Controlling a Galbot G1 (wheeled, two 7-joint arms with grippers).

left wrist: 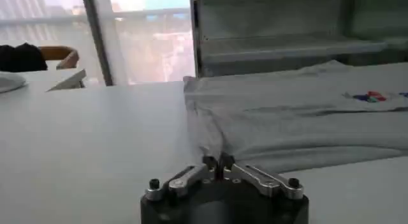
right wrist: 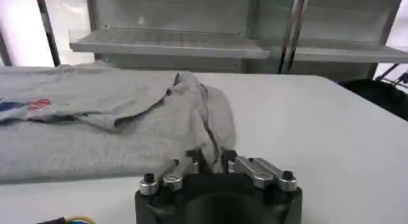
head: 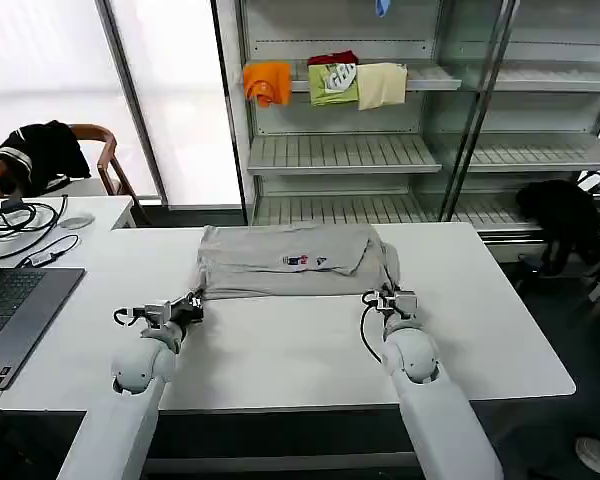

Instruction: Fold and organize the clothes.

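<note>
Head view: shirt (head: pixel 285 262) flat on counter (head: pixel 280 350), left tool (head: pixel 193 304) and right tool (head: pixel 383 299) each pinching a near hem corner. Mid-fold, probably; next calls for pulling both corners apart and toward me to straighten the shirt.

I can read no text, number or brand anywhere. The small multicolour print on the chest of the grey shirt (head: pixel 292 258) I am working on is too small to make out, and so is the white mark on the green garment (head: pixel 334 81) on the shelf.
</note>
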